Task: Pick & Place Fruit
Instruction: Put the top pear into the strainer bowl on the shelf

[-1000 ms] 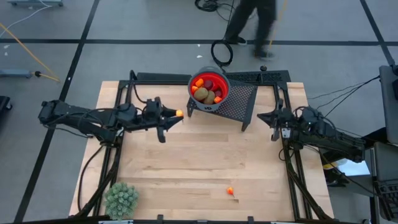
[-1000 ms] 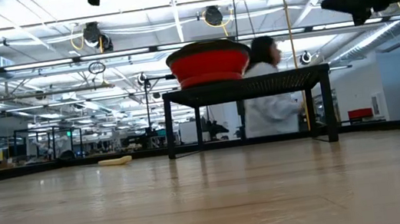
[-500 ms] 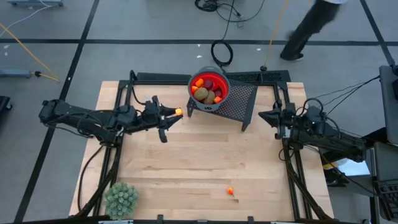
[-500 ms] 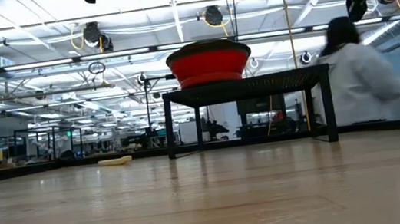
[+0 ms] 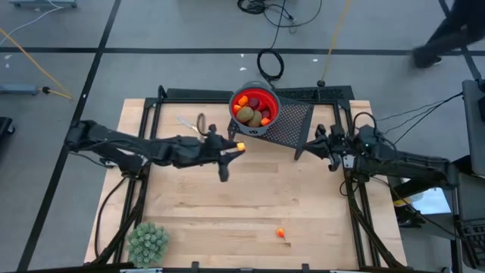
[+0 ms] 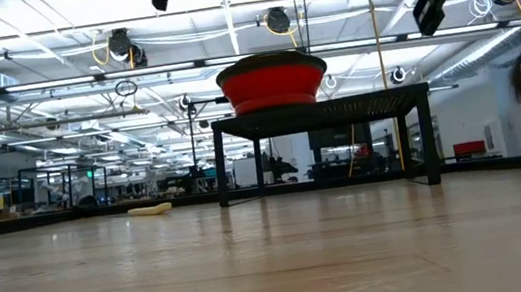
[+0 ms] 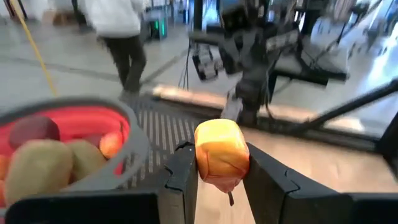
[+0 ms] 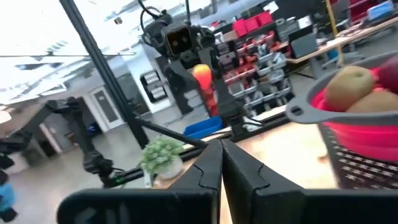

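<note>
Small orange fruit [image 7: 221,155]: rounded, glossy yellow-orange, clamped between the fingers of the left hand [image 5: 233,149], held above the worktop [image 5: 250,205] just beside the red bowl [image 5: 265,100]. Bowl: on a black mesh stand [image 5: 292,125], holding two brown kiwi-like ovals, dark red and orange pieces. Second tiny orange piece [image 5: 280,233]: lying on the pale wood near the front edge. Green spiky ball [image 5: 148,243]: front left corner. Right hand [image 5: 330,148]: fingers together, empty, beside the stand. Room: grey floor, cables, one person passing.

Orange-yellow toy fruit piece [image 7: 221,155] between dark fingers [image 7: 184,180] — red round bowl [image 5: 255,107], brown kiwi-like ovals [image 5: 245,114] inside; black mesh stand [image 5: 292,125], pale wooden surface [image 5: 250,201].
</note>
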`<action>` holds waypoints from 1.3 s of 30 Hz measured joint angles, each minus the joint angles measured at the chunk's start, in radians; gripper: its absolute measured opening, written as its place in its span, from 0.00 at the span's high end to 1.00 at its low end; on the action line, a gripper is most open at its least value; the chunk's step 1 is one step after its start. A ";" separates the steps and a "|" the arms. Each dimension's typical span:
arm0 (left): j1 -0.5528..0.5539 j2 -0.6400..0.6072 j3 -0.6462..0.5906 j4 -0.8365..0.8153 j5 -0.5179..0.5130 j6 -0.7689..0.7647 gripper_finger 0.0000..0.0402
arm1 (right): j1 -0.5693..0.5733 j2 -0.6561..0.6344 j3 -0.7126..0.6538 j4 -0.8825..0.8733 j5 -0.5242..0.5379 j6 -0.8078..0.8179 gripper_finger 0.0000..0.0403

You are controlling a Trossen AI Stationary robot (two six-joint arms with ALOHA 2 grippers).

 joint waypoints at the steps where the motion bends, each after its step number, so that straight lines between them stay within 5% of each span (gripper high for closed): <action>1: 0.000 0.019 0.027 -0.041 0.000 -0.010 0.74 | 0.000 0.019 0.000 0.023 -0.012 0.009 0.99; 9: 0.000 0.159 0.285 -0.407 0.016 -0.081 0.74 | 0.000 0.151 0.000 0.201 -0.077 0.076 0.97; 20: 0.025 0.319 0.539 -0.691 0.146 -0.098 0.74 | 0.000 0.283 0.000 0.365 -0.130 0.247 0.73; 29: 0.035 0.379 0.617 -0.776 0.223 -0.100 0.74 | 0.048 0.362 0.008 0.396 -0.156 0.413 0.58; 39: 0.036 0.377 0.618 -0.841 0.274 -0.163 0.74 | 0.147 0.490 0.130 0.363 -0.148 0.525 0.58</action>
